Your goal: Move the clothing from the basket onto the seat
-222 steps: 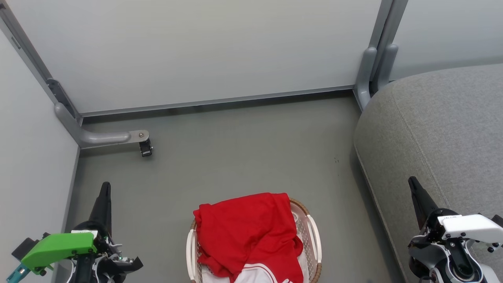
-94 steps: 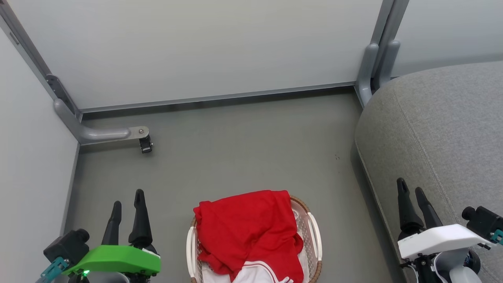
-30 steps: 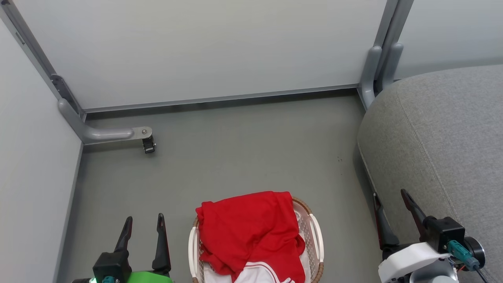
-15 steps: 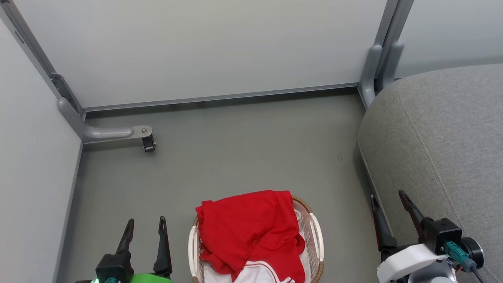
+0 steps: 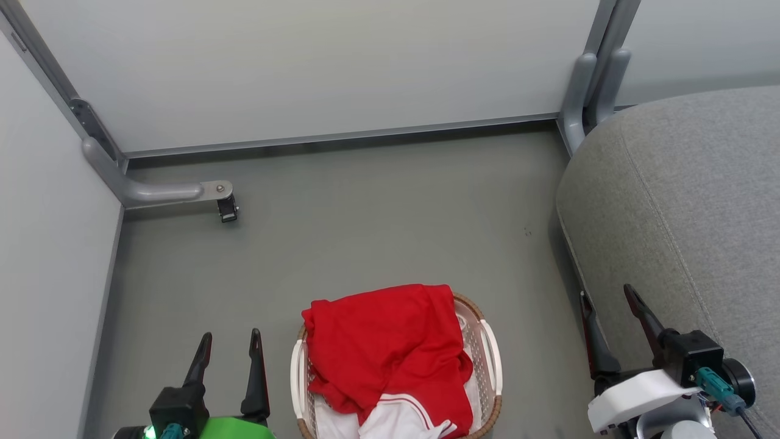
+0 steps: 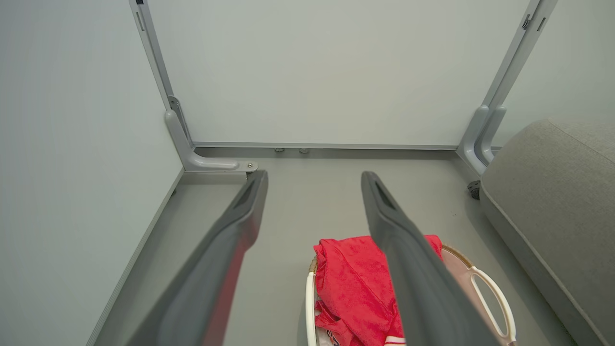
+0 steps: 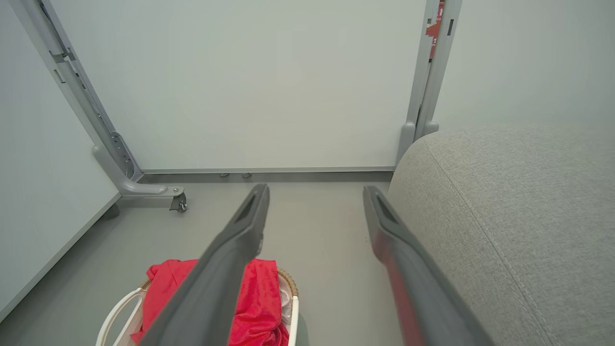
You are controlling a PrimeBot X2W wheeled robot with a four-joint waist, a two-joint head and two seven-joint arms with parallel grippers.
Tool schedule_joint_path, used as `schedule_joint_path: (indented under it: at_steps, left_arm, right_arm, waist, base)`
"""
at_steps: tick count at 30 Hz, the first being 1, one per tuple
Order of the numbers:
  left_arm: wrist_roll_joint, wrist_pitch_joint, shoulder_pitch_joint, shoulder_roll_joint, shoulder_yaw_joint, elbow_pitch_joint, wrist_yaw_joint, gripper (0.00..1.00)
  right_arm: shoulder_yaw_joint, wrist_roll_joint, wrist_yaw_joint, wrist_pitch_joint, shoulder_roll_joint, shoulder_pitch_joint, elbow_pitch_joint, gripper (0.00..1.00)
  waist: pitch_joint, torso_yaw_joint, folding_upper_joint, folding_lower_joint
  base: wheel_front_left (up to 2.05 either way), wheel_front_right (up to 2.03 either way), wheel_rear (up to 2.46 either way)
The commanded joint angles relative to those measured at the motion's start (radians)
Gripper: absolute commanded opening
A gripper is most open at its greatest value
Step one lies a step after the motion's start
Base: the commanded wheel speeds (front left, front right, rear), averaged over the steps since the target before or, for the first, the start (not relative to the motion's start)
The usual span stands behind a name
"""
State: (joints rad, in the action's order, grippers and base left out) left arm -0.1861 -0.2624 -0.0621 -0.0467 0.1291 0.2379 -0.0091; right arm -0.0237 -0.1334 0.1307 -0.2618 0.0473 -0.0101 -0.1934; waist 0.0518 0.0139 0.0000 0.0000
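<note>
The red clothing (image 5: 384, 347) with white striped trim lies heaped in the cream basket (image 5: 490, 366) at the bottom centre of the head view, draped over its far rim. The grey seat (image 5: 688, 201) fills the right side. My left gripper (image 5: 230, 338) hangs open left of the basket, empty. My right gripper (image 5: 608, 296) hangs open between basket and seat, empty. In the left wrist view the clothing (image 6: 353, 288) and basket (image 6: 485, 288) lie below my fingers. In the right wrist view the clothing (image 7: 259, 298) sits lower left and the seat (image 7: 519, 206) on the right.
Pale partition walls close off the back and left. A grey metal foot with a caster (image 5: 226, 210) juts onto the floor at left, and a post base (image 5: 585, 91) stands by the seat's far corner. Bare grey floor (image 5: 378, 219) lies beyond the basket.
The head camera has tipped slightly, so the scene sits a little higher in the picture. Both grippers have opened, turned and shifted a little.
</note>
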Motion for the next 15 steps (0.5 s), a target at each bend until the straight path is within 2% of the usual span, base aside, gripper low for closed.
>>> schedule_joint_path:
  at_steps: [1, 9, 15]
  left_arm:
    - [-0.022, -0.004, 0.028, -0.007, 0.000, 0.000, -0.005, 1.00]
    - [-0.027, -0.003, 0.165, -0.006, 0.040, 0.028, -0.041, 1.00]
    - [-0.019, -0.002, 0.333, -0.006, 0.122, 0.134, -0.072, 1.00]
  right_arm:
    - [0.004, 0.002, 0.000, -0.005, 0.006, -0.013, 0.008, 1.00]
    - [0.041, 0.015, 0.000, -0.005, 0.006, -0.078, 0.041, 1.00]
    - [0.076, 0.020, 0.000, -0.005, 0.005, -0.159, 0.070, 1.00]
  waist:
    - [0.025, 0.000, 0.0000, 0.0000]
    - [0.166, -0.008, 0.0000, 0.0000]
    - [0.324, -0.038, 0.0000, 0.0000]
  base:
    - [0.00, 0.00, 0.00]
    - [0.00, 0.00, 0.00]
    - [0.00, 0.00, 0.00]
